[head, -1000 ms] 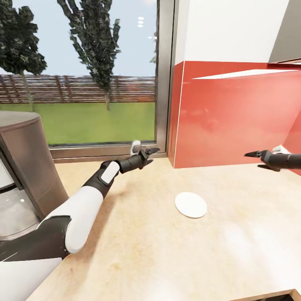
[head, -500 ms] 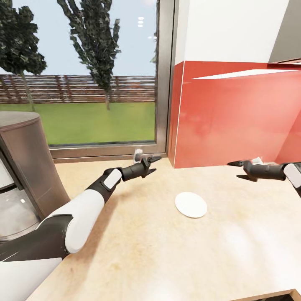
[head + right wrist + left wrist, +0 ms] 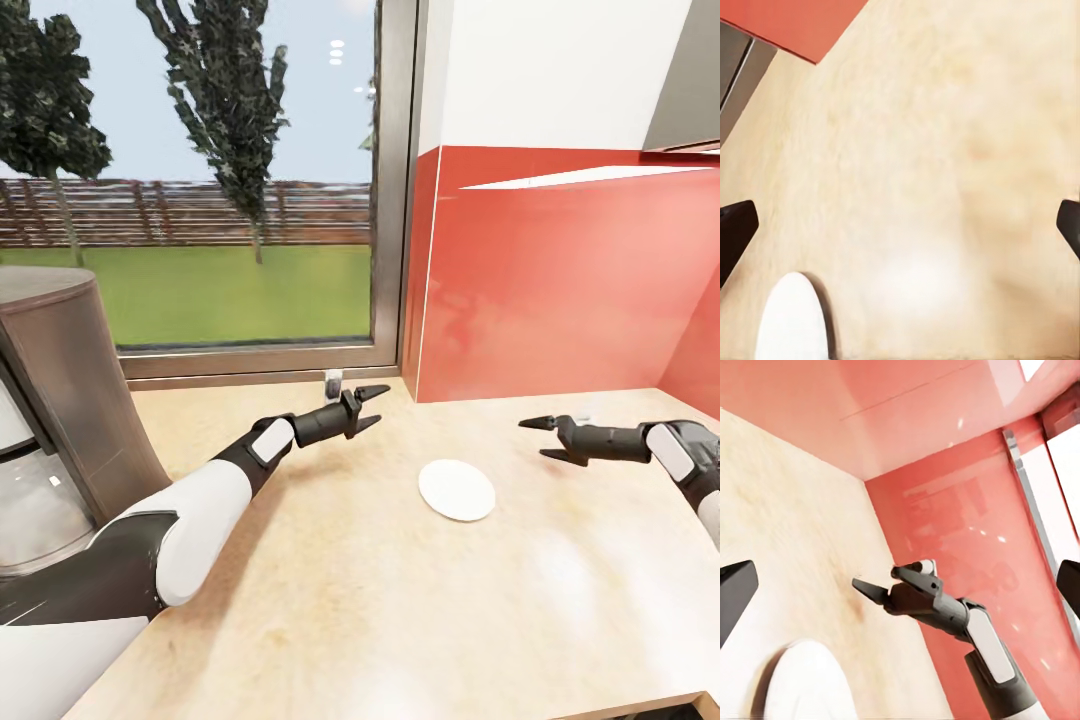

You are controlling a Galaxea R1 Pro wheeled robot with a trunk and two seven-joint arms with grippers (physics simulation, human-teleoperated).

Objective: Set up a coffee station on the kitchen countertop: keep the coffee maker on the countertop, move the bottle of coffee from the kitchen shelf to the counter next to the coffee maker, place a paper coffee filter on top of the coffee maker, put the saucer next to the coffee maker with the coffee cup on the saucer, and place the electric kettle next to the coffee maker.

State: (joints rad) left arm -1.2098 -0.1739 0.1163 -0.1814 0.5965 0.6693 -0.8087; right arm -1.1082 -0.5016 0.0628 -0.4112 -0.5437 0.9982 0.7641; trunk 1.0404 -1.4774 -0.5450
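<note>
My left gripper (image 3: 367, 407) has its two black fingers spread apart and holds nothing, hovering above the beige speckled countertop (image 3: 380, 600) on an arm stretched forward. My right gripper (image 3: 540, 440) is spread too and empty, its forearm reaching in level from the side. The round white saucer (image 3: 457, 490) lies flat on the counter between them, nearer me than both sets of fingertips, touching neither.
</note>
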